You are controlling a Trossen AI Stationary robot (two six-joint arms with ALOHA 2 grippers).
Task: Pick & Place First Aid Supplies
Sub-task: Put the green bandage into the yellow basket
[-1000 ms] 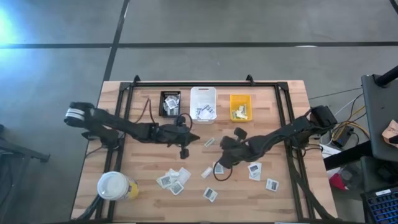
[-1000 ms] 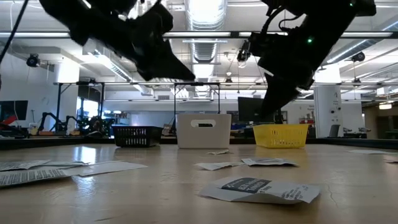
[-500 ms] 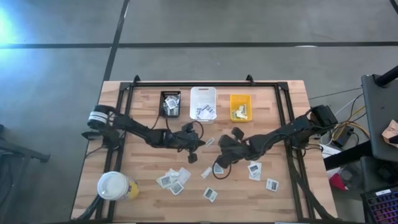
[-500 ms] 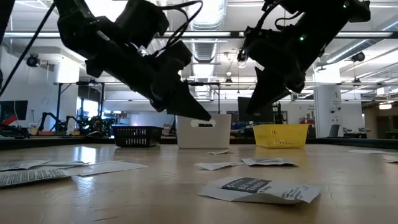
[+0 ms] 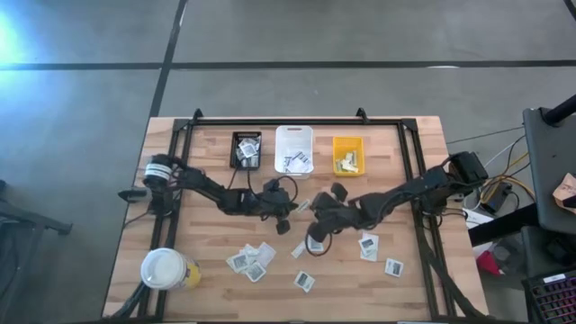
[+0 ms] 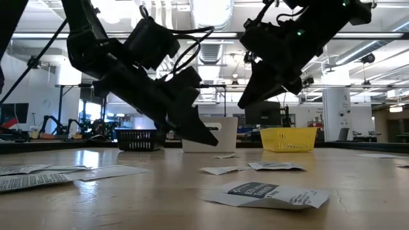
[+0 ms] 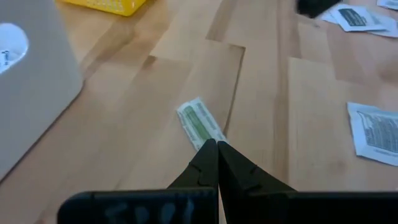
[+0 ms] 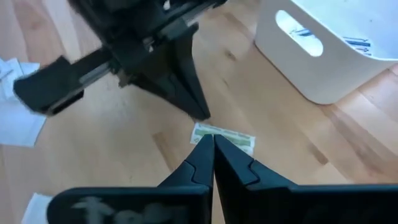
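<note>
Two dark jointed arms, black cables looped along them; left arm (image 5: 211,191) has a white band, both end in tapered black fingers.

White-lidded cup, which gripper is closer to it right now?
Left. The left gripper, shut, points down mid-table on the side of the cup; the right gripper, shut, faces it from the far side.

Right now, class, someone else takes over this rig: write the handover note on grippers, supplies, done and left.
Left gripper: shut, empty, tips at the green strip packet.
Right gripper: shut, empty, at the same packet from the other side.
Done: some packets lie in the black bin, white bin and yellow bin.
Left: the strip, plus loose packets scattered on the table's near half.
</note>
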